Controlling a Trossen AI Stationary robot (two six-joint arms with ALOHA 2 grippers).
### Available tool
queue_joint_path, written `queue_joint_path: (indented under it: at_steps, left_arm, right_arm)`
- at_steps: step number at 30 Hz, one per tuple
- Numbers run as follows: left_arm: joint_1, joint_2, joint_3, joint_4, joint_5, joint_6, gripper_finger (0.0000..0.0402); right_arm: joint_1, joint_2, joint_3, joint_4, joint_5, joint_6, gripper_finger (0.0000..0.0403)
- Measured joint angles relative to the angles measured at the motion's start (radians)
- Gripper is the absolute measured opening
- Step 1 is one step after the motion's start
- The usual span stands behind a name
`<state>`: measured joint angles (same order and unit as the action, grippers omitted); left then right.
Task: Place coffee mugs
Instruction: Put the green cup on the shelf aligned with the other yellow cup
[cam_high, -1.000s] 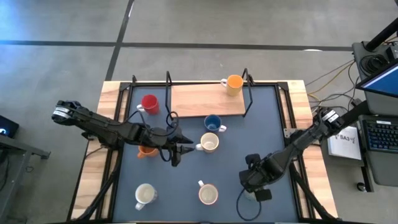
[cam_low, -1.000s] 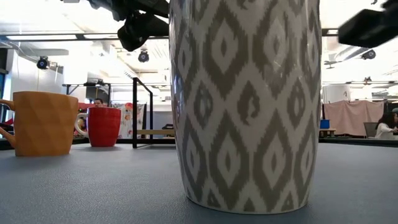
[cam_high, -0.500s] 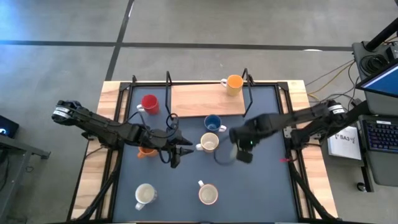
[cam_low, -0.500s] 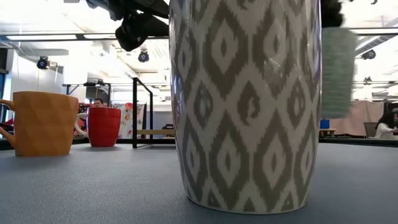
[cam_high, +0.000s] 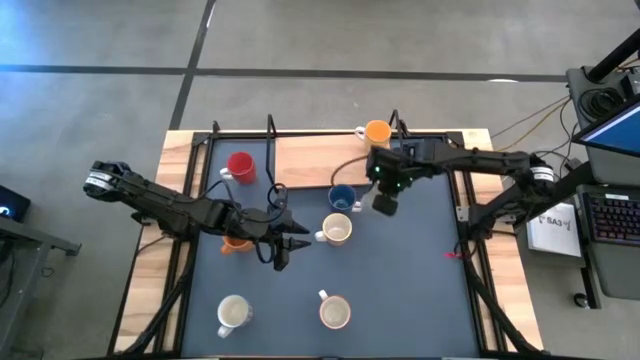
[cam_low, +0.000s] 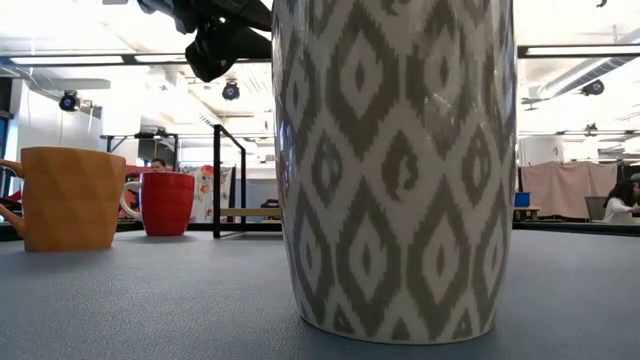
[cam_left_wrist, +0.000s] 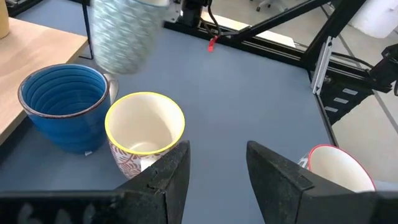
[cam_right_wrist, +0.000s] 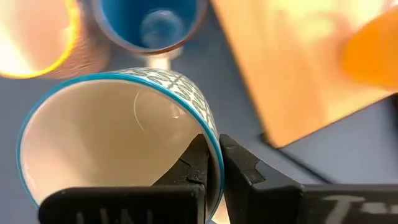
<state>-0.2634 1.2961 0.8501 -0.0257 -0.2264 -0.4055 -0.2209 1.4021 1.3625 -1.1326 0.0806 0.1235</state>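
My right gripper is shut on a teal-patterned mug, carried in the air beside the blue mug and by the wooden board's near edge. The held mug also shows in the left wrist view. My left gripper hovers open at mid-table between an orange mug and a yellow-rimmed cream mug; its wrist view shows the gripper facing that cream mug and the blue mug. A red mug stands on the mat, a second orange mug on the board. My right gripper pinches the teal-patterned mug's rim wall, one finger inside and one outside. The fingers come from above, pointing down. The mug hangs below them, lifted clear of the table and tilted.
A wooden board lies at the far edge within a black wire frame. Two more pale mugs stand near the near edge; a grey-diamond one fills the low view. Bare mat lies on the right.
My right gripper has swung from the table's near right part up and toward the far edge, carrying the teal-patterned mug lifted clear. It now hangs next to the blue mug by the board. The mug has passed out of the low view.
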Motion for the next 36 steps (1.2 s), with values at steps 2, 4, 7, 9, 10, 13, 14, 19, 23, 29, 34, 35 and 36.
queue_joint_path:
  at_steps: [2, 4, 7, 9, 10, 13, 14, 19, 23, 29, 34, 35, 36]
  left_arm:
    - [0.000, 0.000, 0.000, 0.000, 0.000, 0.000, 0.0141]
    - [0.000, 0.000, 0.000, 0.000, 0.000, 0.000, 0.0141]
    - [0.000, 0.000, 0.000, 0.000, 0.000, 0.003, 0.0141]
    - [0.000, 0.000, 0.000, 0.000, 0.000, 0.004, 0.0141]
    - [0.000, 0.000, 0.000, 0.000, 0.000, 0.004, 0.0141]
    - [0.000, 0.000, 0.000, 0.001, 0.000, 0.004, 0.0141]
    - [0.000, 0.000, 0.000, 0.001, 0.000, 0.004, 0.0141]
    - [0.000, 0.000, 0.000, 0.001, 0.000, 0.004, 0.0141]
    - [0.000, 0.000, 0.000, 0.000, 0.000, 0.004, 0.0141]
    - [0.000, 0.000, 0.000, -0.007, 0.000, 0.004, 0.0141]
    - [0.000, 0.000, 0.000, -0.010, 0.000, 0.004, 0.0141]
    - [0.000, 0.000, 0.000, -0.011, 0.000, 0.004, 0.0141]
    - [0.000, 0.000, 0.000, -0.012, 0.000, 0.004, 0.0141]
  right_arm:
    - [-0.035, 0.009, 0.019, -0.001, 0.011, -0.042, 0.0013]
    - [-0.064, 0.022, 0.035, 0.002, 0.027, -0.069, 0.0013]
    - [-0.108, 0.046, 0.050, 0.001, 0.028, -0.094, 0.0013]
    - [-0.137, 0.068, 0.059, 0.003, 0.024, -0.097, 0.0013]
    - [-0.155, 0.082, 0.062, 0.005, 0.024, -0.098, 0.0013]
    - [-0.202, 0.122, 0.074, 0.000, 0.028, -0.101, 0.0013]
    - [-0.217, 0.133, 0.077, 0.001, 0.031, -0.106, 0.0013]
    - [-0.275, 0.176, 0.096, 0.001, 0.026, -0.139, 0.0013]
    - [-0.307, 0.188, 0.104, 0.003, 0.026, -0.151, 0.0013]
    - [-0.345, 0.191, 0.105, -0.012, 0.028, -0.142, 0.0013]
    - [-0.361, 0.191, 0.105, -0.011, 0.045, -0.142, 0.0013]
    - [-0.361, 0.191, 0.105, -0.011, 0.055, -0.142, 0.0013]
    - [-0.363, 0.191, 0.105, -0.011, 0.063, -0.142, 0.0013]
